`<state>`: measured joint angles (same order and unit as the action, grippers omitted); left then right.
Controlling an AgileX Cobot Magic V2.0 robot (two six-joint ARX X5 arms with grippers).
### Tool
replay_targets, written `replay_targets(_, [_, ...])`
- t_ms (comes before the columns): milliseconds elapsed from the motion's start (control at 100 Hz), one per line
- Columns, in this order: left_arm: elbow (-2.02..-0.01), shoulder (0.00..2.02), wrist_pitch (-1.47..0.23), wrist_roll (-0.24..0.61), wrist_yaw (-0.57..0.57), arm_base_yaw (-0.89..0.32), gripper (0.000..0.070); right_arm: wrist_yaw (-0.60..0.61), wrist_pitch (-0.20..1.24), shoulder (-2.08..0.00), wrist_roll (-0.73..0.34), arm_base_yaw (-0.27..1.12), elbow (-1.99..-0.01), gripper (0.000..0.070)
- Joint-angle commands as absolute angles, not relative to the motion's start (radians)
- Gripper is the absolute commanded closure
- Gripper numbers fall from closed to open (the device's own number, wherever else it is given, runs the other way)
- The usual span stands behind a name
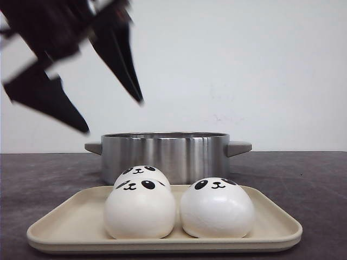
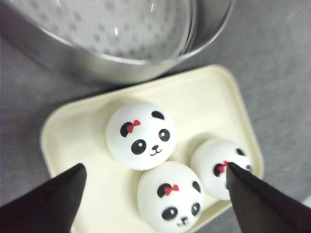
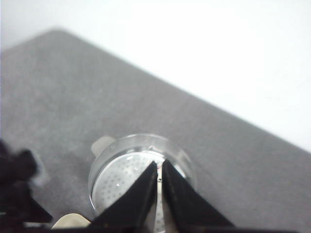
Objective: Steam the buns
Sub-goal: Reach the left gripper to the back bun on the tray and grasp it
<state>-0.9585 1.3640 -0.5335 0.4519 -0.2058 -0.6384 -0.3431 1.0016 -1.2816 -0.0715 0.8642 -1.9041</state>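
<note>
Buns: three white panda-faced buns (image 2: 141,134) sit close together on the tray, two in front and one behind in the front view (each has a red bow, seen from the left wrist).
Tray: a cream tray (image 1: 271,216) lies on the bench just in front of the pot.
Pot: a steel pot (image 1: 165,154) with side handles; a perforated steamer plate (image 2: 121,29) shows inside it.
Bench: dark grey bench (image 1: 314,184).
Left end effector (image 2: 155,179): spread wide, empty, raised above the buns.
Right end effector (image 3: 159,170): tips nearly together, nothing between them, high above the pot.
</note>
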Motion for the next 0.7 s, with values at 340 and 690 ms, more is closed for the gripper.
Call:
replay_targets(340, [-0.972, 1.631, -0.352, 0.501, -0.146, -0.69, 0.0148, -0.48, 1.155, -1.098, -0.15, 0.882, -1.924, 0.0692])
replay_targets(690, [-0.974, 1.702, -0.337, 0.536, -0.13, -0.695, 0.0423, -0.529, 1.215, -1.048, -0.174, 0.882, -1.924, 0.0692])
